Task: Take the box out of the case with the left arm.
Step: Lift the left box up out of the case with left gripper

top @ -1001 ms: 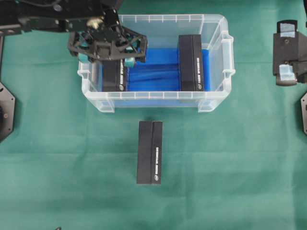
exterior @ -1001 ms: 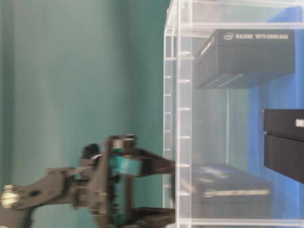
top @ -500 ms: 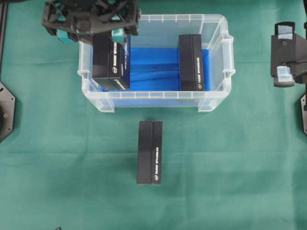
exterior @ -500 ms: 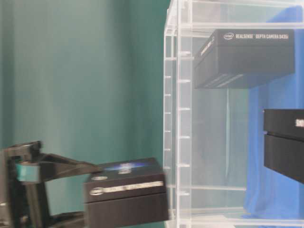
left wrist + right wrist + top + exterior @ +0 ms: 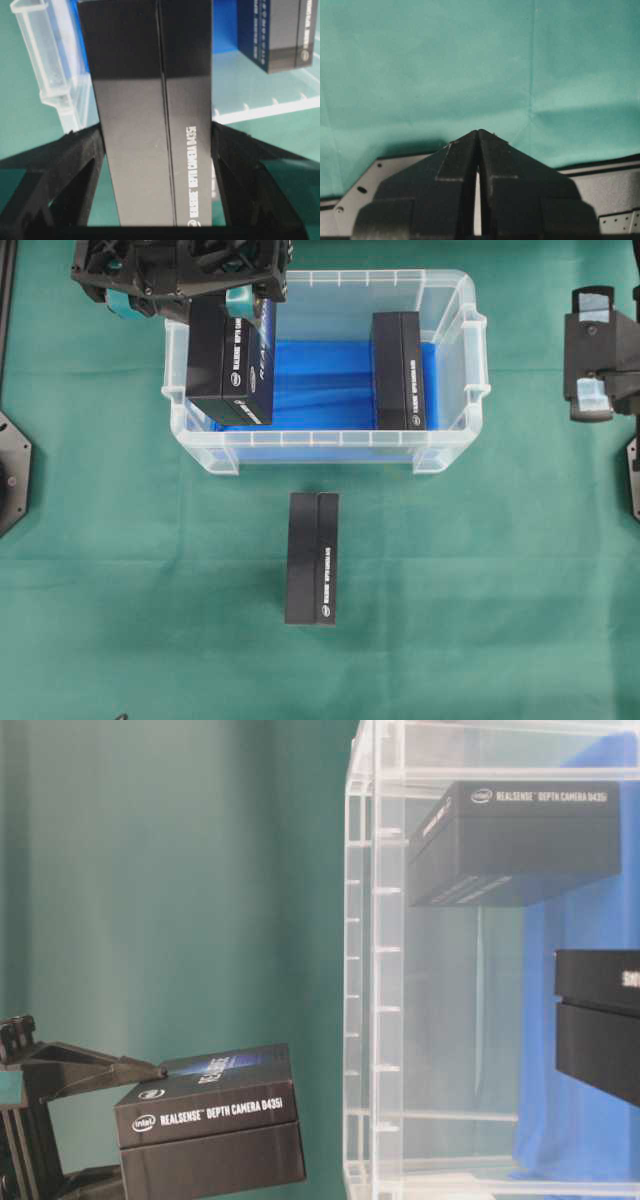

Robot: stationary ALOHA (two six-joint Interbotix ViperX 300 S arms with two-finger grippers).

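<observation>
The clear case (image 5: 330,438) with a blue bottom stands at the back middle of the green cloth. My left gripper (image 5: 180,300) is shut on a black box (image 5: 228,365) and holds it lifted over the case's left end. In the table-level view the held box (image 5: 210,1135) hangs clear of the case's rim (image 5: 375,970). The left wrist view shows the box (image 5: 155,125) clamped between the black fingers (image 5: 75,165). My right gripper (image 5: 595,390) rests at the right edge, shut and holding nothing (image 5: 478,135).
A second black box (image 5: 398,370) stands in the right half of the case. A third black box (image 5: 312,558) lies on the cloth in front of the case. Arm bases sit at the left and right edges.
The left gripper has raised the box from the case's left end, up past the rim and a little further back. The right arm has not moved.
</observation>
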